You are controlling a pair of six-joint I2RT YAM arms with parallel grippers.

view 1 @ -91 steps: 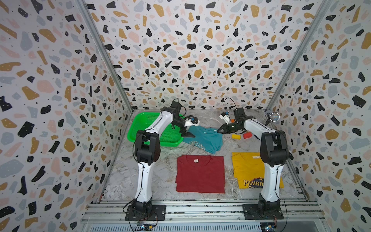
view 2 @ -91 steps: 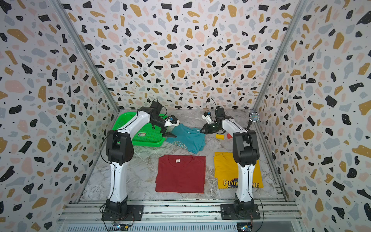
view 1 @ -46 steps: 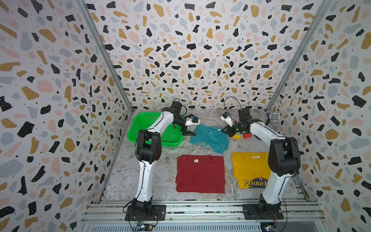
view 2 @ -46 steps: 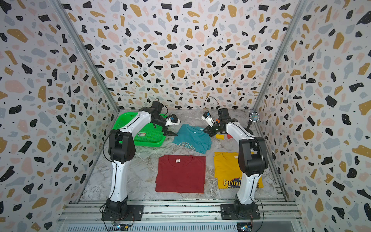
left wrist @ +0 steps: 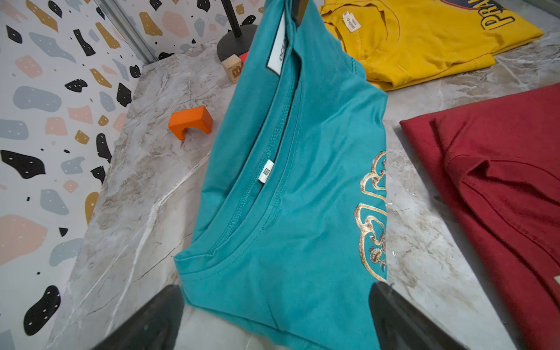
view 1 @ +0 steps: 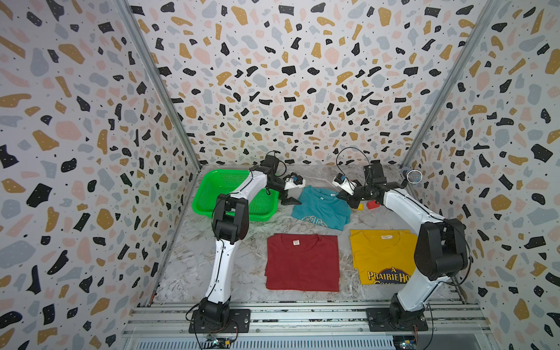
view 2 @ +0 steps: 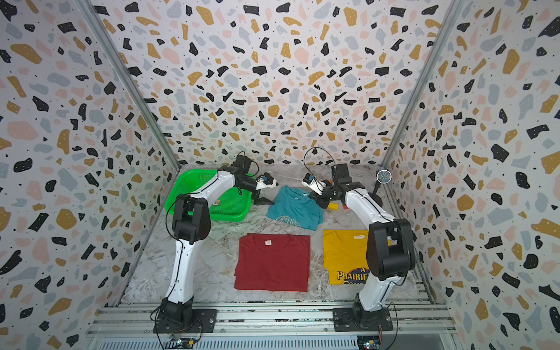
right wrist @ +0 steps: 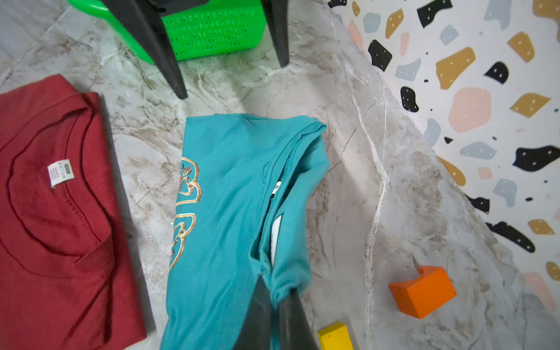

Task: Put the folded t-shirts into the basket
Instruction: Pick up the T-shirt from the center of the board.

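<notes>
- Basket [view 1: 212, 189], bright green, sits at the far left of the table [view 1: 188, 272] in both top views. All three shirts lie outside it on the table.
- In a top view the teal t-shirt [view 1: 321, 210] lies just right of the basket. The left end effector [view 1: 291, 196] stands wide open at the shirt's left edge, between basket and cloth, gripping nothing.
- In a top view the right end effector [view 2: 321, 200] is pinched tight on the teal t-shirt's far right corner, with a yellow block [view 2: 334, 206] just beside it. The dark red t-shirt [view 2: 272, 262] and the yellow t-shirt [view 2: 342, 254] lie flat nearer the arm bases, apart from the teal one.
- Left wrist view: the left end effector [left wrist: 275, 288] has its fingers spread, and the near edge of the teal t-shirt [left wrist: 288, 181] lies between them. The cloth rises toward a dark finger clamping its far corner. An orange block [left wrist: 191, 121], a lettered wooden block [left wrist: 231, 68] and a black stand [left wrist: 233, 45] sit on the wall side.
- Right wrist view: the right end effector [right wrist: 277, 292] is closed on a bunched fold of the teal t-shirt [right wrist: 236, 188]. Past the cloth, the left end effector [right wrist: 233, 80] shows two parted fingers just short of the shirt's edge, with the basket [right wrist: 212, 33] behind them. The orange block [right wrist: 424, 291] and the yellow block [right wrist: 335, 336] lie near the grip.
</notes>
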